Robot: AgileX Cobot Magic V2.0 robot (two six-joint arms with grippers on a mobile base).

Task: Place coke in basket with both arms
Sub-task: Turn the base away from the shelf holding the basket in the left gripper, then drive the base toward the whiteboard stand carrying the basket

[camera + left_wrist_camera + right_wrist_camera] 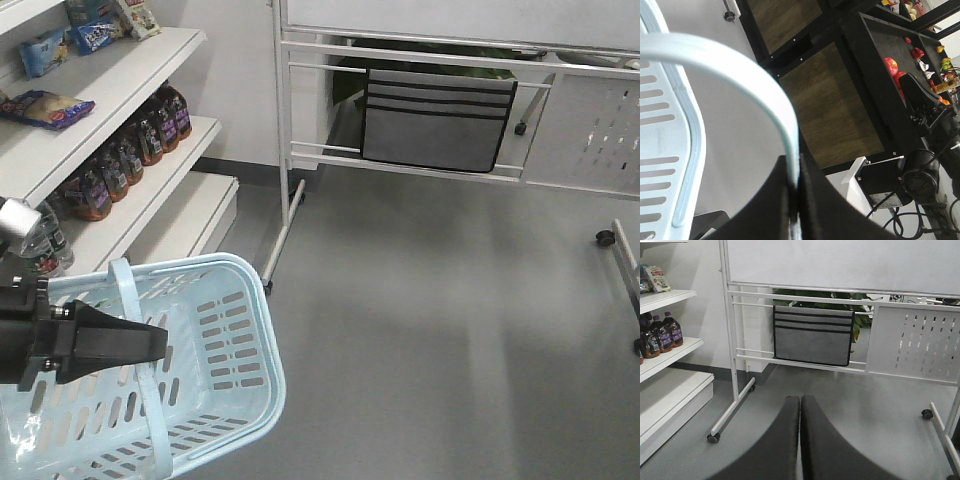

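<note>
The light blue basket (pixel 262 330) hangs at the lower left of the front view, tilted, and what shows of its inside holds nothing. My left gripper (pixel 160 343) reaches in from the left and is shut on the basket's thin loop handle (pixel 125 290). In the left wrist view the pale handle (pixel 740 70) arcs down and is pinched between the black jaws of the left gripper (pixel 794 165), with the slotted basket wall (pixel 670 125) at left. My right gripper (pixel 800 402) is shut with nothing in it and points ahead at the whiteboard stand. The coke is out of view.
White shelves on the left carry dark bottles with purple labels (pixel 120 160) and snack packs (pixel 45 105). A wheeled whiteboard stand with a grey pouch (pixel 435 120) stands behind. A dark cabinet with wood panels (pixel 830 110) and red fruit (pixel 891 65) shows in the left wrist view.
</note>
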